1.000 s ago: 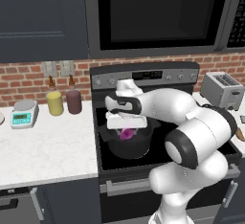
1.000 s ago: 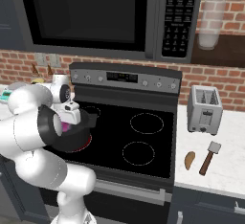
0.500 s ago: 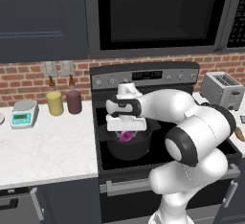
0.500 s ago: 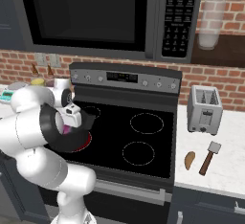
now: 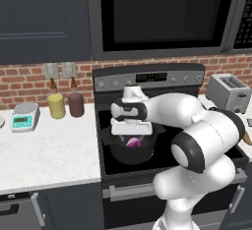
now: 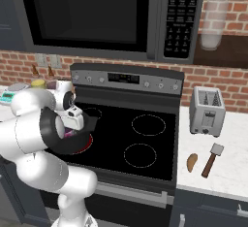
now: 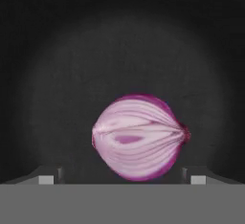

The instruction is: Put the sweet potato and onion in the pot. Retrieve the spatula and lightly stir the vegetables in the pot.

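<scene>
The onion (image 7: 139,138) lies on the dark floor of the pot (image 7: 57,74), pink-purple and striped, with its tip turned to the right in the hand view. The hand (image 7: 123,179) hangs straight above it with its two fingertips (image 7: 47,179) standing wide apart, one on either side of the bulb and touching nothing. From the left base view the onion (image 5: 133,142) shows as a pink patch inside the pot (image 5: 129,151), which sits on the front left burner of the stove (image 5: 147,79), and the hand (image 5: 131,128) hovers just over the rim. On the worktop (image 6: 227,168) to the right of the stove, the sweet potato (image 6: 192,161) lies just beside the spatula (image 6: 211,158), well apart from the pot. Behind them stands a toaster (image 6: 207,110) against the brick wall.
</scene>
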